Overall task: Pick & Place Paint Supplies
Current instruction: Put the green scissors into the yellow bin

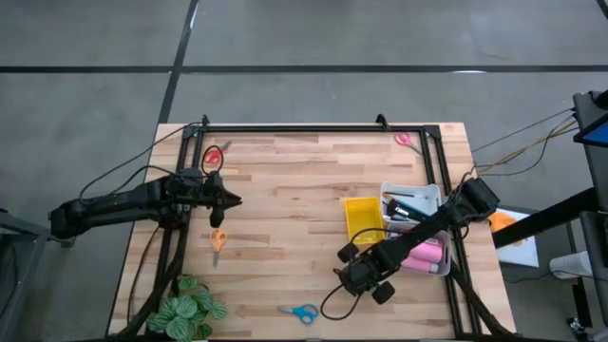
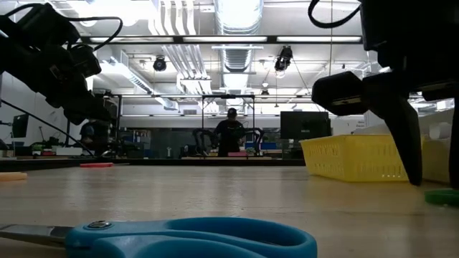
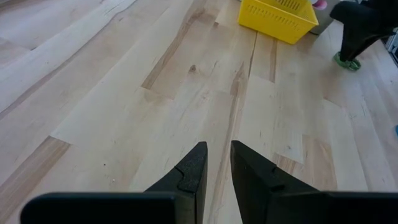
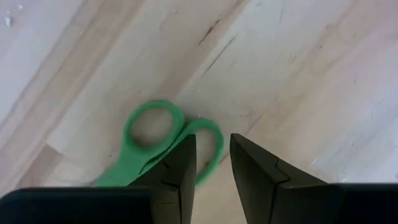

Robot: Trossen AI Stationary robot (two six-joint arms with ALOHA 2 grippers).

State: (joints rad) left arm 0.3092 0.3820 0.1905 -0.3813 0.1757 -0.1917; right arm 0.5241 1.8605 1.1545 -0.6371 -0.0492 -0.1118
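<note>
Small green-handled scissors [image 4: 149,134] lie flat on the wood table, right under my right gripper [image 4: 213,152]. It points steeply down, and its fingers stand a narrow gap apart. One finger overlaps a handle loop in the right wrist view. The low view shows the scissors [image 2: 441,196] beside the fingers. In the high view my right gripper [image 1: 348,255] stands near the yellow tray [image 1: 363,218]. My left gripper [image 1: 236,200] hovers at the table's left, narrowly open [image 3: 217,155] with nothing in it. Orange scissors [image 1: 218,239], red scissors [image 1: 213,157], blue scissors [image 1: 300,311] and pink scissors [image 1: 407,141] lie apart on the table. My right gripper comes at the green scissors' handle loops [image 4: 199,140] from above, pointing down. Whether a fingertip touches them I cannot tell. The scissors lie flat on the table.
A white tray [image 1: 423,195] with brushes and pink bottles [image 1: 427,255] stands at the right edge, beside the yellow tray. A leafy green plant [image 1: 190,309] sits at the near left corner. A black frame [image 1: 313,127] runs along the table's edges. A person [image 2: 231,132] stands far behind the table.
</note>
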